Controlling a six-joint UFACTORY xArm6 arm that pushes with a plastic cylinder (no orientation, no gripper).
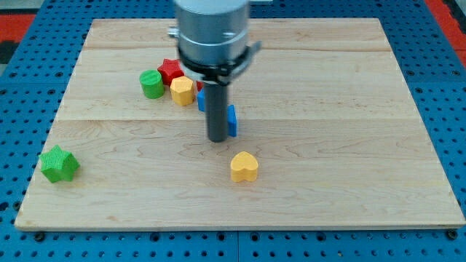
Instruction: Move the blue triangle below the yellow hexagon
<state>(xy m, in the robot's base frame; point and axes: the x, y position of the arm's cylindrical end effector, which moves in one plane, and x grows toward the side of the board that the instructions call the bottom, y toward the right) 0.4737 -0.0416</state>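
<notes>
The yellow hexagon lies left of centre near the view's top, to the right of a green cylinder and a red block. My rod comes down from the arm's grey body, and my tip rests on the board at mid-view. A blue block, mostly hidden behind the rod, touches its right side. Another bit of blue shows at the rod's left, just right of the hexagon. I cannot make out the blue shape.
A yellow heart lies below my tip. A green star sits near the board's left lower corner. The wooden board lies on a blue pegboard surface.
</notes>
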